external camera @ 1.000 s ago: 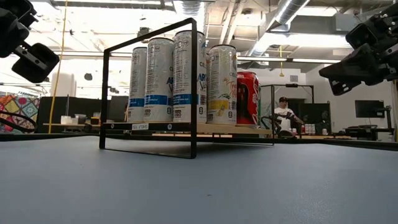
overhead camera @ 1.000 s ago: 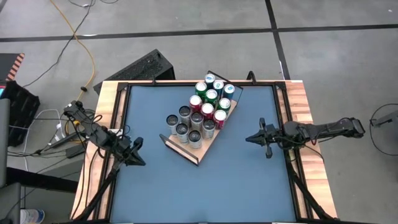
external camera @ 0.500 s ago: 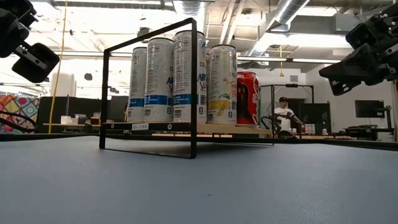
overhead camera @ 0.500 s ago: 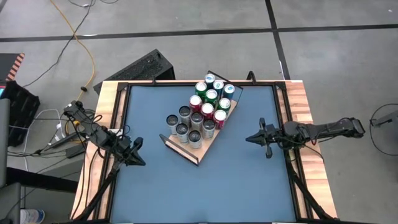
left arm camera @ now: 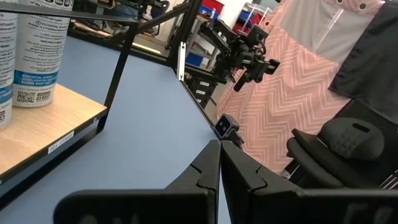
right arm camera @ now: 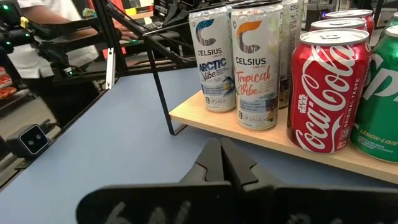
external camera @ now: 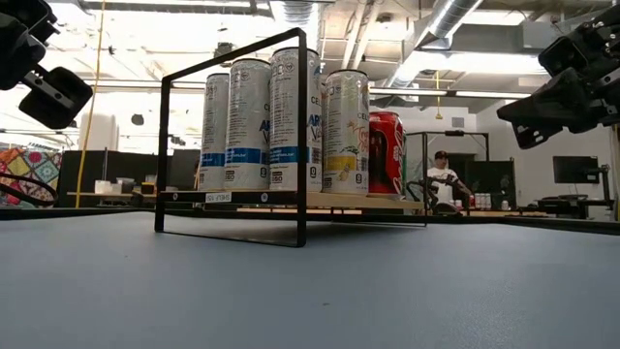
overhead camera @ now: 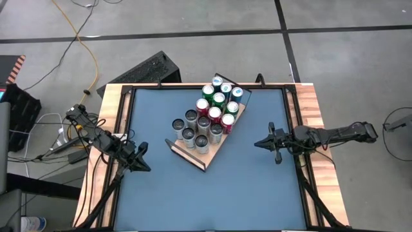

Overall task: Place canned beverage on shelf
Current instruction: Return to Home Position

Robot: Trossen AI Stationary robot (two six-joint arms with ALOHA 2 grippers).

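Well, both arms hang clear, fingers pressed together and empty: the left gripper (overhead camera: 141, 160) at lower left, the right gripper (overhead camera: 260, 143) at right. The shelf (overhead camera: 196, 158) sits centre, packed with cans (overhead camera: 210, 113). I'd worry a careless swing home clips the wire rail (external camera: 302, 136) and topples them

a white-and-blue can (right arm camera: 213, 62) reads "celsius arctic vibe", the white-and-orange can (right arm camera: 256, 71) beside it "celsius tropical vibe", a red can (right arm camera: 326, 93) "coca-cola" and "star wars", a green can (right arm camera: 380, 93) "lemon-lime".
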